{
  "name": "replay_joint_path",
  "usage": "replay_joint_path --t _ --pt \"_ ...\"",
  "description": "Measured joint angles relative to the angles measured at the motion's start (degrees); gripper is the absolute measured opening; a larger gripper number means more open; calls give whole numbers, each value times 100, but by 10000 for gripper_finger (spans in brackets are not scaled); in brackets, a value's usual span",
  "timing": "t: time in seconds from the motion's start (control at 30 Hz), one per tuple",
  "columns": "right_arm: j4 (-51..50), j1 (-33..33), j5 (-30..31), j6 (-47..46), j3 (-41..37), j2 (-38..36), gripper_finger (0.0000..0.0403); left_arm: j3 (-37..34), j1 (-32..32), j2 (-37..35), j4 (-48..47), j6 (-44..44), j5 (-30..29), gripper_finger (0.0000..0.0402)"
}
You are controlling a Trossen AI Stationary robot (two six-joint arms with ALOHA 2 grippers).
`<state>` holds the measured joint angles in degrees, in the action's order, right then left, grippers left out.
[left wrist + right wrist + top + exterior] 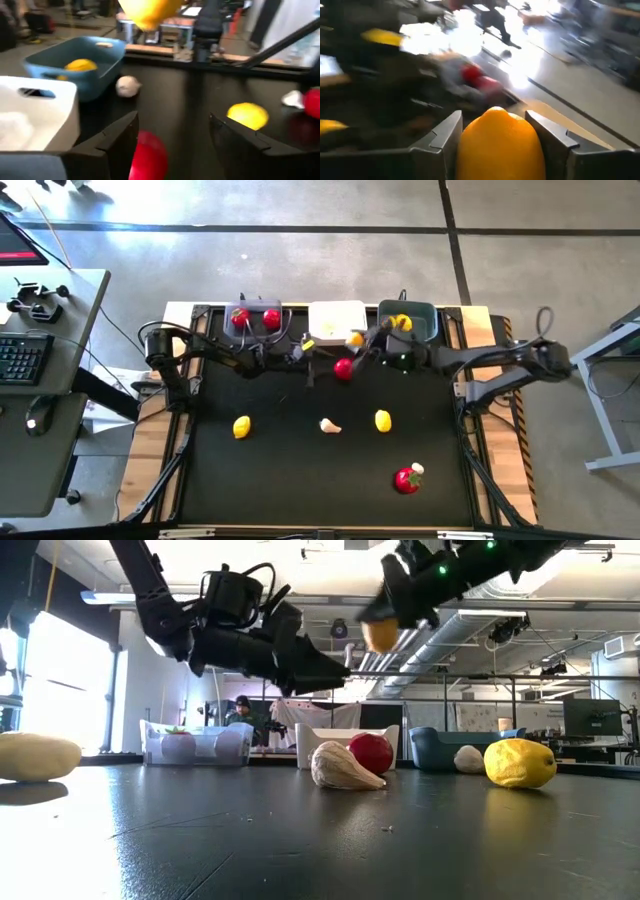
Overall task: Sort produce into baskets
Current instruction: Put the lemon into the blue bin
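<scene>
- Left lemon (pixel 241 426) lies on the black table (pixel 300 480), near its left edge, apart from everything else.
- Grey basket (pixel 254 319), back left, holds two tomatoes (pixel 271 319).
- Left gripper (pixel 318 365) hangs in front of the white basket (pixel 337 320); fingers (pixel 117 137) apart, nothing between them. Loose tomato (pixel 343 369) on the table just beside it.
- Garlic (pixel 330 425) lies mid-table; middle lemon (pixel 383 420) a little to its right.
- Right gripper (pixel 360 340) is up in the air by the white basket's front right corner, fingers clamped on a held lemon (pixel 500 142).
- Teal basket (pixel 410 320), back right, has two lemons inside (pixel 403 322).
- Front tomato (pixel 406 480) lies front right, a second garlic (pixel 417 469) touching it.
</scene>
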<state>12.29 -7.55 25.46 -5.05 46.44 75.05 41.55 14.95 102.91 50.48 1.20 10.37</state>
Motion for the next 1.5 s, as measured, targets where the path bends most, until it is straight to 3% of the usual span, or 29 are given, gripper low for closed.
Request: replay_joint_path --t 0.3,0.47,0.63,1.0,1.5 --pt "-2711 -1596 432 -693 0 -586 174 -326 4 0 307 -84 -269 185" --pt "-3358 -2679 446 -935 0 -440 174 -376 4 0 302 -84 -265 176" --pt "-3421 -3452 420 -800 0 -120 174 -379 4 0 325 -84 -265 174" --pt "-3082 -4357 456 -661 0 1009 174 -379 -5 0 471 -40 -262 174" --pt "-2760 -4620 436 -825 0 1705 191 -379 -5 0 460 6 -261 174"
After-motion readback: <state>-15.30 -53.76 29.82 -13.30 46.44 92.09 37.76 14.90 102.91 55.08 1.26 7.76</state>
